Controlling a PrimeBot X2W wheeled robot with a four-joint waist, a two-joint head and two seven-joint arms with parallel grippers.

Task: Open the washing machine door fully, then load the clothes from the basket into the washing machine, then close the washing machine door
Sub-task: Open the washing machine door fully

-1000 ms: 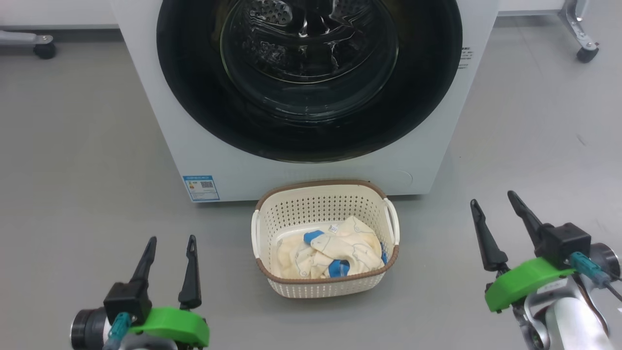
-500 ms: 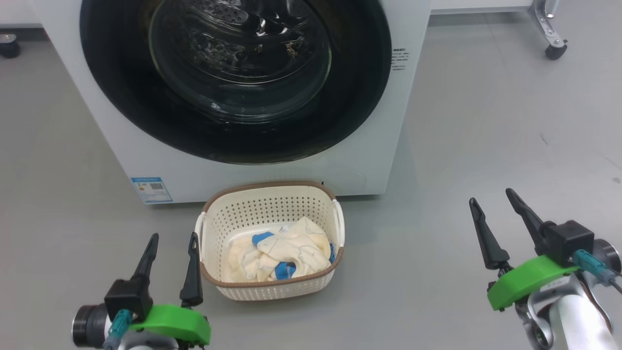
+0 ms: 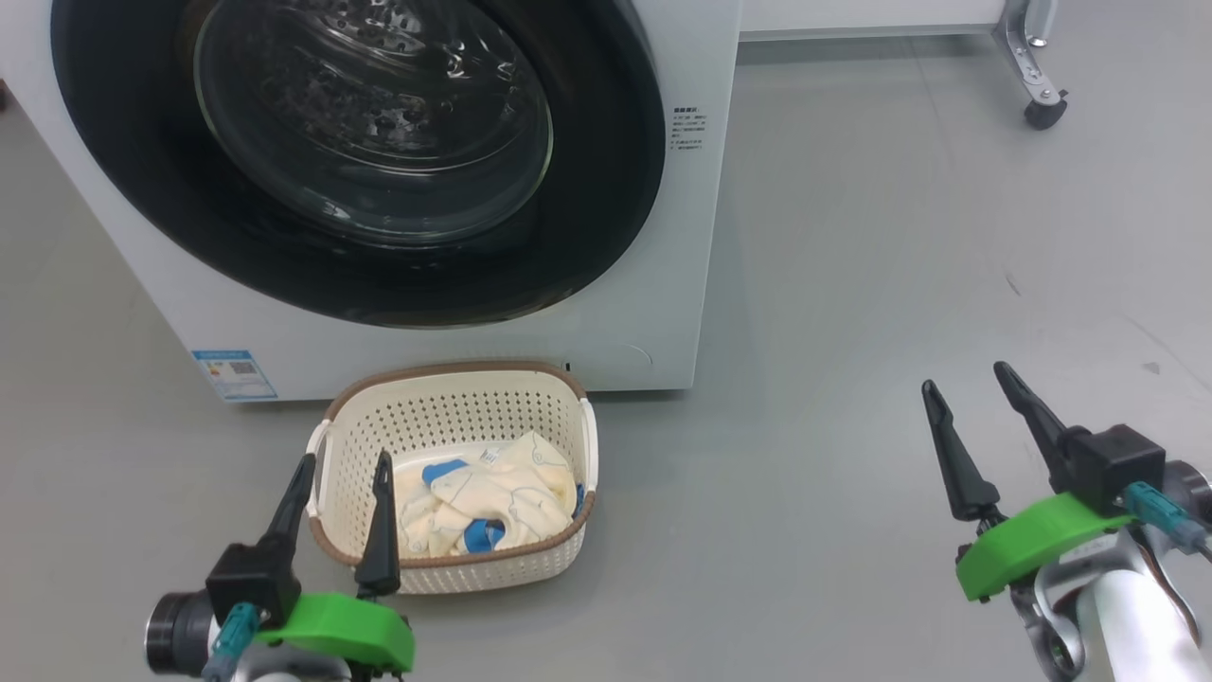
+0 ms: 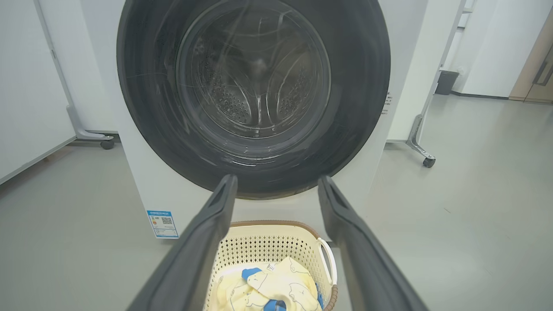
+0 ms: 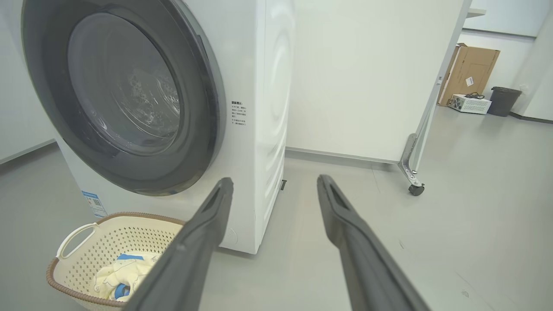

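- My left gripper (image 3: 346, 457), lower left, is spread wide, empty.
- My right gripper (image 3: 966, 377), lower right, is the same.
- The washing machine door (image 3: 606, 189), upper left, is closed; clothes (image 3: 492, 493) lie in the basket (image 3: 454, 367) below.

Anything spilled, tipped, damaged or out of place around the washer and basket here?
Nothing stands out. The washing machine door is shut, the basket stands upright on the floor before it, and the clothes all lie inside. The left gripper and right gripper are open and empty.
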